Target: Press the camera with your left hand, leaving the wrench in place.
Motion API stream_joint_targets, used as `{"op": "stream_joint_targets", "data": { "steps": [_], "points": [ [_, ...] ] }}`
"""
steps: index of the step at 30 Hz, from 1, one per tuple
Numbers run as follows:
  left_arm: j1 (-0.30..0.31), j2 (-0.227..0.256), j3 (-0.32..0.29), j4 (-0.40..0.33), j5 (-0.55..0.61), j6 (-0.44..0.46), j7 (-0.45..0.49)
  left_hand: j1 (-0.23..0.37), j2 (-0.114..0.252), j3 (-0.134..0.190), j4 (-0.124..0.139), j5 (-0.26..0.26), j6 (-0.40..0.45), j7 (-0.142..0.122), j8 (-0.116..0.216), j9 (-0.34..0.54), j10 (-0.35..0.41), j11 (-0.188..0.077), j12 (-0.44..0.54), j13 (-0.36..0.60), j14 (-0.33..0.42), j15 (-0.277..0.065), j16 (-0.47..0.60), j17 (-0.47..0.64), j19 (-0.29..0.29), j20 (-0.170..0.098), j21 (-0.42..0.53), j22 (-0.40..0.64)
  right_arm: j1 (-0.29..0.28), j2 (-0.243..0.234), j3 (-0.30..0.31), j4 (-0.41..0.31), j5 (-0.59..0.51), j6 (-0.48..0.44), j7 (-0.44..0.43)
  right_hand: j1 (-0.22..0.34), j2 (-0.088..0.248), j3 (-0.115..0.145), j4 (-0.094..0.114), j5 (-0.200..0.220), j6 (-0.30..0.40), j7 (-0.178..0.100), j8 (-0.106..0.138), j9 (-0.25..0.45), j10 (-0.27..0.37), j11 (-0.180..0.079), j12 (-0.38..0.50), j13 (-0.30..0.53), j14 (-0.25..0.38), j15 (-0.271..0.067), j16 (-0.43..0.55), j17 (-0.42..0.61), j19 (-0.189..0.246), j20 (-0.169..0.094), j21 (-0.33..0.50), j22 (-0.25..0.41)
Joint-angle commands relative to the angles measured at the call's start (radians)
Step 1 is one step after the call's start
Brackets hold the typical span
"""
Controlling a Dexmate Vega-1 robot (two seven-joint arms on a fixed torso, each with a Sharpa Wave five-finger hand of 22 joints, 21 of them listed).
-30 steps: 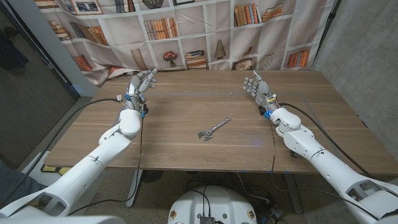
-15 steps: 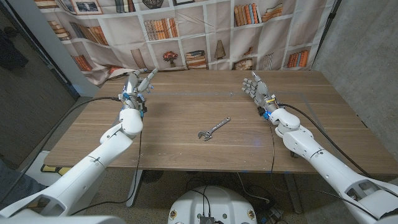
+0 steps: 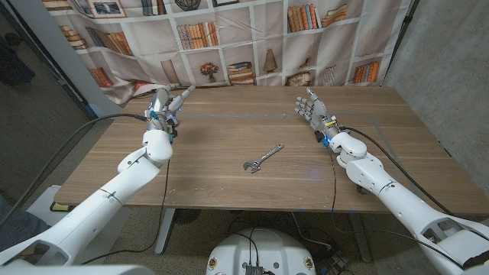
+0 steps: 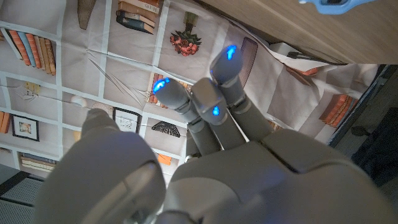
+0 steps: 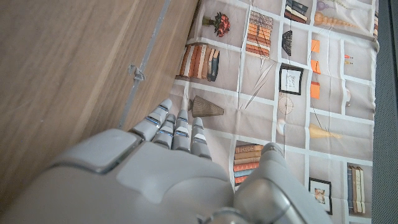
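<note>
Both hands raised over the far half of the wooden table (image 3: 229,164), holding nothing

Left hand (image 3: 166,101) near the far left edge, fingers (image 4: 224,74) curled closed, reaching toward the bookshelf-print backdrop (image 3: 229,38). Right hand (image 3: 311,108) at far right, fingers straight and close together, empty. Adjustable wrench (image 3: 262,158) lies at table centre, between both arms and well apart from either hand. Camera not seen

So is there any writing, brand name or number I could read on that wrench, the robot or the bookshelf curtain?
None can be read.
Wrench: too small to show any marking.
Bookshelf backdrop: printed book spines, titles blurred.
Left robot hand and right robot hand: no readable label.
</note>
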Motion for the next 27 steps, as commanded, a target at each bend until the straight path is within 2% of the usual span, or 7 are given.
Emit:
{"op": "stream_joint_targets", "data": {
  "steps": [1, 5, 9, 15, 19, 23, 27],
  "points": [
    [0.017, 0.038, 0.005, -0.102, 0.045, 0.166, 0.004, 0.059, 0.015, 0.017, -0.022, 0.004, -0.006, -0.012, 0.009, 0.002, -0.001, -0.010, 0.034, 0.002, -0.004, 0.001, 0.019, 0.016, -0.015, 0.000, 0.008, 0.025, 0.005, -0.004, -0.003, 0.010, 0.004, -0.003, 0.019, 0.006, 0.001, -0.003, -0.001, 0.007, 0.006, 0.000, 0.002, 0.004, 0.009, 0.002, 0.007, 0.003, 0.006, 0.006, 0.004, 0.004, 0.010, 0.000, 0.003, 0.004],
    [0.015, 0.048, 0.010, -0.122, 0.061, 0.212, 0.000, 0.146, 0.050, 0.054, -0.051, -0.001, -0.025, -0.023, 0.007, 0.002, -0.008, -0.013, 0.052, -0.003, -0.004, 0.001, 0.034, 0.030, -0.026, 0.000, 0.008, 0.036, 0.006, -0.002, -0.004, 0.017, 0.007, -0.004, 0.025, 0.005, 0.001, -0.003, -0.001, 0.007, 0.007, 0.000, 0.003, 0.004, 0.010, 0.002, 0.008, 0.003, 0.008, 0.007, 0.004, 0.004, 0.010, 0.002, 0.003, 0.004],
    [0.004, 0.056, 0.029, -0.145, 0.093, 0.282, -0.002, 0.317, 0.113, 0.139, -0.122, -0.014, -0.034, -0.036, 0.011, 0.003, -0.013, -0.015, 0.082, 0.000, -0.011, 0.001, 0.040, 0.047, -0.044, 0.000, 0.008, 0.050, 0.001, -0.002, -0.002, 0.016, 0.013, -0.008, 0.025, 0.005, 0.001, -0.003, -0.001, 0.007, 0.006, 0.000, 0.002, 0.004, 0.009, 0.000, 0.007, 0.003, 0.008, 0.006, 0.004, 0.004, 0.012, 0.003, 0.003, 0.004],
    [-0.008, 0.064, 0.044, -0.159, 0.113, 0.341, -0.013, 0.432, 0.129, 0.196, -0.183, -0.005, -0.056, -0.050, 0.008, 0.004, -0.025, -0.015, 0.091, -0.001, -0.017, 0.001, 0.031, 0.053, -0.069, 0.000, -0.004, 0.039, -0.012, -0.005, 0.002, 0.011, 0.016, -0.005, 0.020, 0.007, 0.002, -0.003, -0.001, 0.007, 0.006, 0.000, 0.002, 0.004, 0.010, 0.003, 0.008, 0.003, 0.009, 0.006, 0.004, 0.004, 0.012, 0.003, 0.003, 0.004],
    [-0.015, 0.069, 0.051, -0.164, 0.116, 0.364, -0.024, 0.561, 0.166, 0.292, -0.222, 0.069, -0.077, -0.046, 0.009, 0.008, -0.044, -0.012, 0.109, 0.030, -0.021, 0.001, 0.019, 0.073, -0.087, 0.002, 0.011, 0.061, -0.016, -0.005, 0.002, 0.009, 0.018, -0.008, 0.018, 0.008, 0.003, -0.002, -0.002, 0.007, 0.006, 0.000, 0.002, 0.004, 0.009, 0.002, 0.007, 0.003, 0.009, 0.007, 0.004, 0.004, 0.013, 0.003, 0.003, 0.004],
    [-0.023, 0.075, 0.059, -0.166, 0.121, 0.377, -0.035, 0.657, 0.147, 0.422, -0.225, 0.213, -0.086, -0.046, 0.014, 0.010, -0.059, -0.005, 0.137, 0.084, -0.025, 0.006, -0.010, 0.098, -0.119, 0.005, 0.024, 0.076, -0.016, -0.005, 0.000, 0.013, 0.018, -0.008, 0.022, 0.009, 0.004, -0.002, -0.002, 0.007, 0.006, 0.000, 0.002, 0.004, 0.010, 0.002, 0.008, 0.003, 0.010, 0.007, 0.004, 0.004, 0.013, 0.003, 0.003, 0.004],
    [-0.025, 0.081, 0.056, -0.171, 0.116, 0.389, -0.045, 0.660, 0.124, 0.482, -0.214, 0.283, -0.083, -0.051, 0.017, 0.011, -0.064, 0.001, 0.168, 0.144, -0.027, 0.007, -0.024, 0.111, -0.128, 0.007, 0.035, 0.078, -0.017, -0.005, -0.001, 0.014, 0.017, -0.008, 0.024, 0.011, 0.004, -0.001, -0.003, 0.007, 0.007, 0.000, 0.002, 0.004, 0.011, 0.005, 0.008, 0.004, 0.010, 0.007, 0.004, 0.003, 0.013, 0.003, 0.003, 0.004]
  ]
}}
